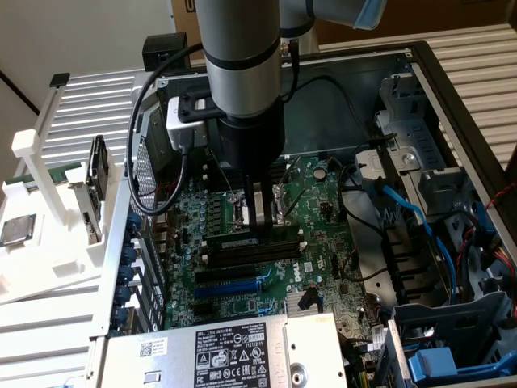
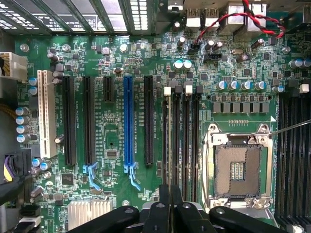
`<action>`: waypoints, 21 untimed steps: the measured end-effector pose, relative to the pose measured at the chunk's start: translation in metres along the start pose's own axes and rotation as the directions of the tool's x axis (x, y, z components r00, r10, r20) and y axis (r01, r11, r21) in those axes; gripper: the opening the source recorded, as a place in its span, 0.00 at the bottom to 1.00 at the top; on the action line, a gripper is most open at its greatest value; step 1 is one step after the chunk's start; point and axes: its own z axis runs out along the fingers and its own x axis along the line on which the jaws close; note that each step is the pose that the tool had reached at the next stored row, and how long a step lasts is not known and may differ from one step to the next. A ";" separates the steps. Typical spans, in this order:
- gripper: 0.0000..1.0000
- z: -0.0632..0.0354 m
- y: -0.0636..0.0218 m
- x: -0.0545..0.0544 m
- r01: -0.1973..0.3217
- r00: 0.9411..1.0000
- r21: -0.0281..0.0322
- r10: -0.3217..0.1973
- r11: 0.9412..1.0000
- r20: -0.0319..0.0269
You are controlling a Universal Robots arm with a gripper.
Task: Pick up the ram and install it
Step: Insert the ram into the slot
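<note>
In the exterior view my gripper (image 1: 258,229) reaches straight down into the open computer case, over the long black memory slots (image 1: 250,252) of the green motherboard (image 1: 323,242). Its fingers are close together on the ram (image 1: 230,239), a long narrow stick standing upright along the slots, rising above their tops. In the wrist view the gripper (image 2: 171,195) has its fingers pressed nearly together above the four parallel memory slots (image 2: 182,136). There the ram is edge-on and hard to tell from the slot under it.
The empty processor socket (image 2: 240,167) lies right beside the slots. A blue expansion slot (image 2: 128,121) and black ones lie on their other side. At the exterior view's left a white rack (image 1: 48,267) holds a silver processor chip (image 1: 18,230) and an upright dark board (image 1: 97,174). Blue cables (image 1: 408,214) and drive cages fill the case's right.
</note>
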 end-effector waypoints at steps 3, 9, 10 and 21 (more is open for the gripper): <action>0.12 0.0002 0.0001 0.000 0.000 1.000 0.000 0.000 1.000 0.000; 0.12 0.0015 0.0001 0.000 0.000 1.000 0.000 0.000 1.000 0.000; 0.12 0.0017 0.0001 0.000 0.000 1.000 0.000 0.000 1.000 0.000; 0.12 0.0027 0.0002 0.000 -0.001 1.000 0.000 0.001 1.000 0.000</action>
